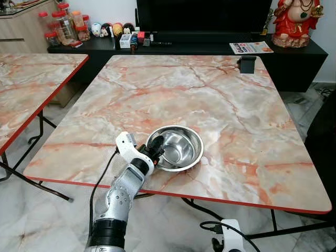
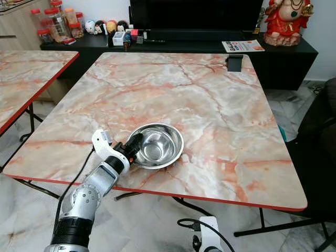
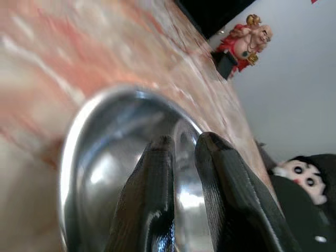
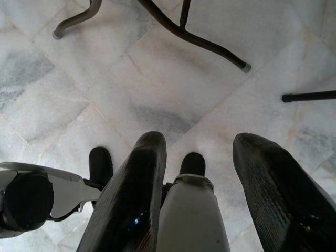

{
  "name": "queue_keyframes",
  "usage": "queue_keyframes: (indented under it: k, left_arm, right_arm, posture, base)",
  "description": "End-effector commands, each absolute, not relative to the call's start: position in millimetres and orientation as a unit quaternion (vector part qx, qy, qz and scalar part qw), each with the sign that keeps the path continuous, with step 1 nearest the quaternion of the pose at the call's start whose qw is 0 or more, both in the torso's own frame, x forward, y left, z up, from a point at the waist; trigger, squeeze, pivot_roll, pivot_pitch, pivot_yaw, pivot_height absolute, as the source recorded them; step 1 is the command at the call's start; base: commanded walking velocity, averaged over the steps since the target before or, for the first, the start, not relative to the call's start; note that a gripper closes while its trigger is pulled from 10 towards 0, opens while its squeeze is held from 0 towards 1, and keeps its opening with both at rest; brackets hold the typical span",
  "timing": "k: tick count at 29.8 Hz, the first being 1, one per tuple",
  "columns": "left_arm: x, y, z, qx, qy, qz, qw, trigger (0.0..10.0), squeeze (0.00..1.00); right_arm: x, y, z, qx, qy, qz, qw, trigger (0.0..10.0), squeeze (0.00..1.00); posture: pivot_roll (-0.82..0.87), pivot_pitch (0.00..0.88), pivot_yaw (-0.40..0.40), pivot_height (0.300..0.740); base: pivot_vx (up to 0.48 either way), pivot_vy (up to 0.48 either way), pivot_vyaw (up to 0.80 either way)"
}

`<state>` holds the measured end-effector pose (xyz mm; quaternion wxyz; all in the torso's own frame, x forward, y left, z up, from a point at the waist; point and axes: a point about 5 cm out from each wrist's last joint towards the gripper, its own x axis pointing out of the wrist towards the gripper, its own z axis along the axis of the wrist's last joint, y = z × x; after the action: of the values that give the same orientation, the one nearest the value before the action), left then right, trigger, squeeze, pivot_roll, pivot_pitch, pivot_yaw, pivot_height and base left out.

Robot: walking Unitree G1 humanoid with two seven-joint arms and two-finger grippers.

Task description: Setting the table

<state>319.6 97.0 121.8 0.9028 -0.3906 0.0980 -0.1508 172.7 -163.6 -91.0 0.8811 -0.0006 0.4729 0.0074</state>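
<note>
We see a large marble-patterned table (image 1: 220, 105) with a red edge, most of its top bare. A second table (image 1: 31, 84) of the same pattern stands to the robot's left, with a strip of floor (image 1: 58, 173) between them. Beyond the far edge runs a low black cabinet (image 1: 210, 50). On it lies a booklet (image 1: 250, 48); its printed title is too small for us to read. A red figurine (image 1: 294, 21) stands at the cabinet's right end, jars (image 1: 65, 23) with red lids at its left.

The steel bowl (image 1: 177, 147) sits upright near the table's front edge. The left gripper (image 1: 156, 153) is closed narrowly on the bowl's near rim, one finger (image 3: 152, 194) inside.

The right gripper (image 4: 197, 194) hangs over the floor tiles, fingers spread wide, holding nothing.
</note>
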Motion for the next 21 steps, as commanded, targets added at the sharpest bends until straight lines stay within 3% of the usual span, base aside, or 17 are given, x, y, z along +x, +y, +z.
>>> queue_keyframes:
  k: [1, 15, 18, 19, 21]
  left_arm:
    - [322.5, 97.5, 129.3, -0.364, 0.083, -0.155, 0.915, 10.0, 0.0]
    - [321.5, 99.6, 133.9, -0.27, 0.054, -0.181, 0.944, 10.0, 0.0]
    - [322.8, 105.1, 140.1, -0.257, 0.03, -0.175, 0.95, 10.0, 0.0]
    - [325.8, 123.2, 152.4, -0.227, -0.024, -0.139, 0.964, 10.0, 0.0]
    - [326.3, 127.6, 155.3, -0.22, -0.037, -0.129, 0.966, 10.0, 0.0]
  right_arm:
    - [171.4, -161.3, -91.8, 0.006, 0.475, 0.005, 0.88, 10.0, 0.0]
    - [172.6, -161.4, -91.2, 0.007, 0.473, 0.004, 0.881, 10.0, 0.0]
    - [172.9, -161.4, -91.0, 0.007, 0.473, 0.004, 0.881, 10.0, 0.0]
    - [173.4, -161.7, -90.8, 0.007, 0.471, 0.003, 0.882, 10.0, 0.0]
    - [173.5, -161.8, -90.7, 0.008, 0.47, 0.003, 0.883, 10.0, 0.0]
  posture:
    - [0.03, 0.0, 0.057, 0.74]
    - [0.03, 0.0, 0.056, 0.74]
    - [0.03, 0.0, 0.055, 0.74]
    - [0.03, 0.0, 0.055, 0.74]
    - [0.03, 0.0, 0.055, 0.74]
  base:
    - [0.0, 0.0, 0.0]
    - [0.0, 0.0, 0.0]
    - [0.0, 0.0, 0.0]
    - [0.0, 0.0, 0.0]
    - [0.0, 0.0, 0.0]
